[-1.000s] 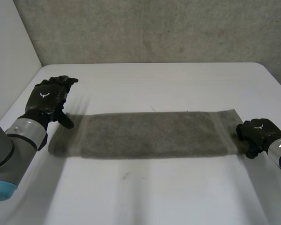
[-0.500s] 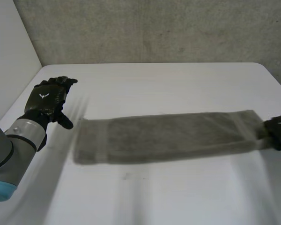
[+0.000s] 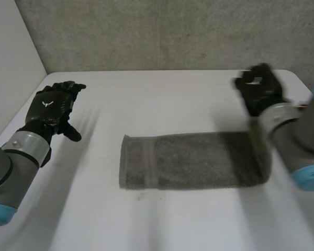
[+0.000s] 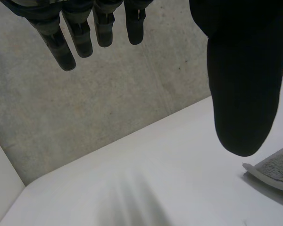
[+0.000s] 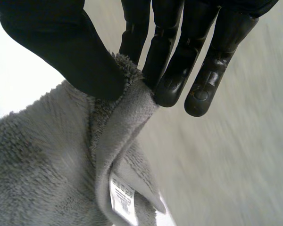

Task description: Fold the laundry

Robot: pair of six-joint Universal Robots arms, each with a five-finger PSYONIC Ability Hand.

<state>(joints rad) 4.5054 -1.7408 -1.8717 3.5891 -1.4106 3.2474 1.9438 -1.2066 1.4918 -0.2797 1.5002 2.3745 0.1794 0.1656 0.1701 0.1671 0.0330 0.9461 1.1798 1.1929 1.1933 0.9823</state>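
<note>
A grey towel [image 3: 193,159] lies as a long strip across the white table [image 3: 172,99]. My right hand [image 3: 259,90] is raised above the towel's right end. In the right wrist view that hand [image 5: 66,52] is shut on an edge of the towel [image 5: 47,155], pinching it between thumb and fingers, and a white label [image 5: 122,197] hangs below the grip. My left hand [image 3: 55,103] hovers open at the table's left side, clear of the cloth. In the left wrist view its fingers [image 4: 78,35] are straight, and a corner of the towel [image 4: 276,169] lies beyond the thumb.
A concrete wall [image 3: 172,31] runs along the table's far edge, and a white panel [image 3: 10,63] stands at the left. My right forearm [image 3: 298,141] is to the right of the towel's right end.
My right hand shut on the towel's right end, dragged the cloth to the right, then rose and swung back over it. The towel's left end slid away from my left hand, which stayed.
</note>
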